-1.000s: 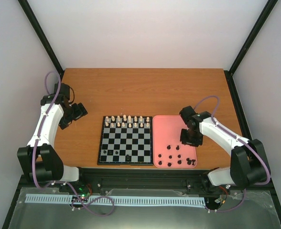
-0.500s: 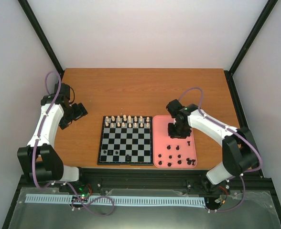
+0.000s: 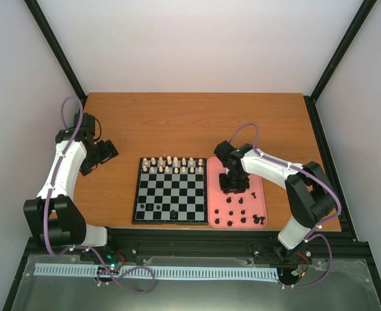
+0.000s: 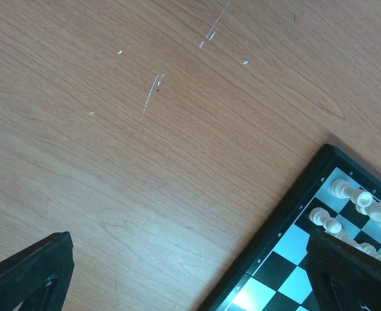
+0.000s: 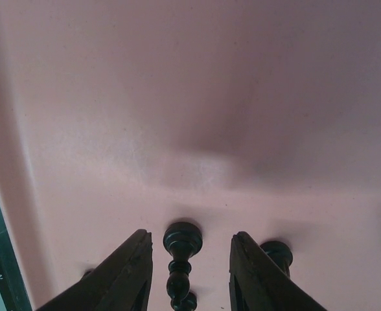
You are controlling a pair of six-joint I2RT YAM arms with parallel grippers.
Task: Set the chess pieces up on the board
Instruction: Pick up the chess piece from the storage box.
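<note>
The board (image 3: 136, 194) lies mid-table with cream-white pieces along its far two rows and three black chess pieces (image 3: 157, 207) on its near rows. Several more black pieces (image 3: 242, 212) lie in the near half of the pink tray (image 3: 215, 194) to its right. My right gripper (image 3: 234, 186) is open low over the tray. In the right wrist view its fingers (image 5: 122, 272) straddle one black piece (image 5: 182, 241) without touching it, and another black piece (image 5: 276, 251) sits behind the right finger. My left gripper (image 3: 103, 154) is open and empty over bare wood left of the board.
The left wrist view shows the left gripper (image 4: 189, 238) over scratched wood, with the board's far-left corner (image 4: 294, 227) and white pieces (image 4: 346, 193) at its right. The tray wall (image 5: 9, 194) runs along the left of the right wrist view.
My right gripper has moved left across the tray, from its right edge to its middle-left, and come down around a black piece. The left arm has not moved.
</note>
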